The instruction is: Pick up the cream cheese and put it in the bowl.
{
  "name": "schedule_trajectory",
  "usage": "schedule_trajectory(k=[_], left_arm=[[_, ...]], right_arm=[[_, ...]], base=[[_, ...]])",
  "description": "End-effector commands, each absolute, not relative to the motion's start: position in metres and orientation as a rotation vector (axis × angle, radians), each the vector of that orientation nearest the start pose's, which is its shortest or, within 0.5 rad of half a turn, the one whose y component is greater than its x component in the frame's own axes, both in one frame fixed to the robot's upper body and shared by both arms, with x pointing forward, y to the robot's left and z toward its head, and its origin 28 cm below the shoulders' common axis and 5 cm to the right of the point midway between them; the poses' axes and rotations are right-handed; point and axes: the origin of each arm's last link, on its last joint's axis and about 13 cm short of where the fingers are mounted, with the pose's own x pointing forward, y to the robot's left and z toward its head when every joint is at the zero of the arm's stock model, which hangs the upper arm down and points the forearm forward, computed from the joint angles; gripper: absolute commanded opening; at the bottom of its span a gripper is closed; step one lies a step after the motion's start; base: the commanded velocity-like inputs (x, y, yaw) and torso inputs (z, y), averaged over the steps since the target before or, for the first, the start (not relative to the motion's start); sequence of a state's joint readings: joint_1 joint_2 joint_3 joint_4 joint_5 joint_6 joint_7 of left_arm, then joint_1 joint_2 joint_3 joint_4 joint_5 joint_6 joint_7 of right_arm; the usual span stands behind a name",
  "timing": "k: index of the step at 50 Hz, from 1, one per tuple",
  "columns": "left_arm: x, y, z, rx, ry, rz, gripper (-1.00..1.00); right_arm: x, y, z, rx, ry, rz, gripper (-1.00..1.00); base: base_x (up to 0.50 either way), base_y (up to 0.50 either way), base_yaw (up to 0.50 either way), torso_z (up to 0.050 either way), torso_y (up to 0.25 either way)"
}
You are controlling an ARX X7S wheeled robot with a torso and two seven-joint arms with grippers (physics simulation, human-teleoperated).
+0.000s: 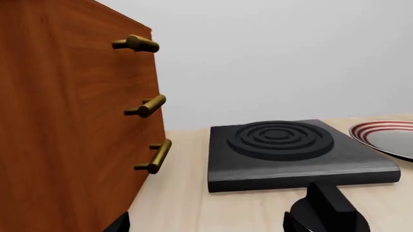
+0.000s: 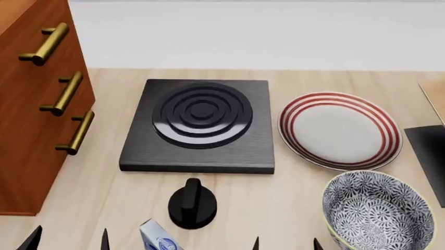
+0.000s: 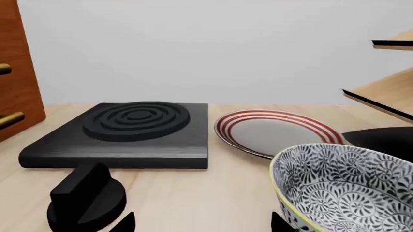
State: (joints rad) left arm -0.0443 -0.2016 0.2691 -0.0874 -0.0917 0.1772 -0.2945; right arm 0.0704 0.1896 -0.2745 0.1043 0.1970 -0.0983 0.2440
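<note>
The cream cheese, a silver-grey box with a blue oval logo, lies at the near table edge in the head view, partly cut off by the frame. It sits just in front of the black round knob. The patterned bowl stands at the near right and also shows in the right wrist view. My left gripper is open and empty, left of the cream cheese. My right gripper is open and empty, between the cream cheese and the bowl. Neither wrist view shows the cream cheese.
A black stove plate sits mid-table. A white plate with red rings lies to its right, behind the bowl. A wooden drawer cabinet with brass handles stands at the left. A dark flat object is at the right edge.
</note>
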Motion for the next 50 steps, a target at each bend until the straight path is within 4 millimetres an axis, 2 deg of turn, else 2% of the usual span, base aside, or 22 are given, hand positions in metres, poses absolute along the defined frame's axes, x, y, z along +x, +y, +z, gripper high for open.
schedule_trajectory(k=[1,17,32,46,50], left_arm=[[0.214,0.205,0.01,0.089,-0.109,0.034,1.0],[0.215,0.206,0.013,0.097,-0.113,0.04,1.0],[0.205,0.208,0.062,0.137,-0.188,0.022,1.0],[0.202,0.207,0.102,0.166,-0.264,0.021,1.0],[0.2,0.207,0.108,0.156,-0.275,0.017,1.0]], right_arm=[[0.219,-0.091,0.006,0.0,-0.014,0.008,1.0],[0.221,-0.092,0.012,-0.011,-0.017,0.017,1.0],[0.218,-0.092,0.058,-0.04,-0.092,0.044,1.0],[0.218,-0.092,0.091,-0.043,-0.153,0.069,1.0],[0.217,-0.093,0.097,-0.044,-0.165,0.067,1.0]], base=[[0.09,0.0,0.0,0.0,0.0],[0.0,0.0,0.0,0.0,0.0],[0.0,0.0,0.0,0.0,0.0],[0.0,0.0,0.0,0.0,0.0],[0.0,0.0,0.0,0.0,0.0]])
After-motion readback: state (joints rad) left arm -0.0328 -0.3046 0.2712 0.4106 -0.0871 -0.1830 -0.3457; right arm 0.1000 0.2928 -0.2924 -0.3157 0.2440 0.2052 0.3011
